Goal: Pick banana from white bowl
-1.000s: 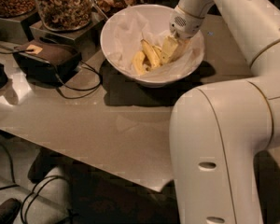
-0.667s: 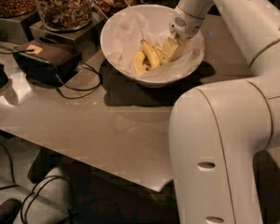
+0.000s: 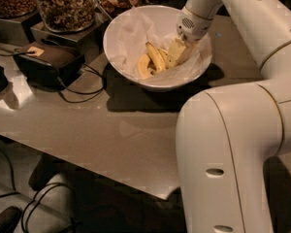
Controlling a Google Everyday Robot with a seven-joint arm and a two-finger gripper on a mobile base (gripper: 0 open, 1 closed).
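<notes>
The white bowl [image 3: 131,62] stands on the table at the back centre, lined with crumpled white paper. Yellow bananas lie inside it; one curved banana [image 3: 155,56] points up and left, a shorter one [image 3: 143,66] lies beside it to the left. My gripper [image 3: 177,52] reaches down into the bowl from the upper right, its pale fingers [image 3: 174,49] right at the right ends of the bananas. The banana ends under the gripper are hidden.
Glass jars of nuts [image 3: 63,6] stand on a dark stand at the back left. A dark box [image 3: 46,59] with cables lies left of the bowl. My arm's large white body [image 3: 228,149] fills the right foreground. The table's front edge [image 3: 87,171] runs diagonally.
</notes>
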